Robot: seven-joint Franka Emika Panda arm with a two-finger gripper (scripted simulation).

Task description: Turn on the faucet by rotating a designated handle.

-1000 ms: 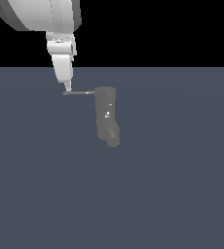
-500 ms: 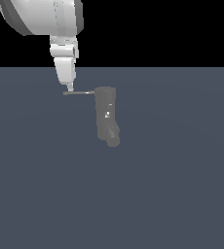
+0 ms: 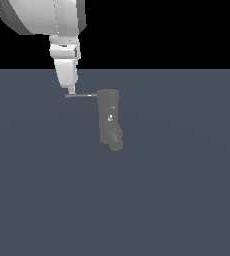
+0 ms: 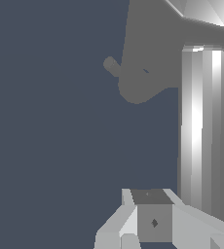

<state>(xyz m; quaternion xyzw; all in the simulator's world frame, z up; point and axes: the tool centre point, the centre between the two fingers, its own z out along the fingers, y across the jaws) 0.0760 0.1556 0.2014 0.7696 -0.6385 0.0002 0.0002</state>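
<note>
The dull grey faucet (image 3: 108, 115) stands upright on the dark floor, its stubby spout (image 3: 116, 144) angled off the lower end. A thin grey handle (image 3: 82, 95) sticks out sideways from the faucet's top toward the exterior view's left. My gripper (image 3: 71, 91) comes down from above with its fingers together, and its tip rests at the handle's free end. In the wrist view the handle (image 4: 204, 131) is a bright rod running beside my gripper (image 4: 150, 221), not between the fingers, up to the faucet (image 4: 148, 58). Nothing is held.
A flat dark grey-blue floor (image 3: 177, 200) stretches all around the faucet. My white arm (image 3: 42, 15) fills the upper part of the exterior view's left.
My arm and gripper have crept slightly toward the exterior view's right along the handle's end. The handle and faucet look unchanged.
</note>
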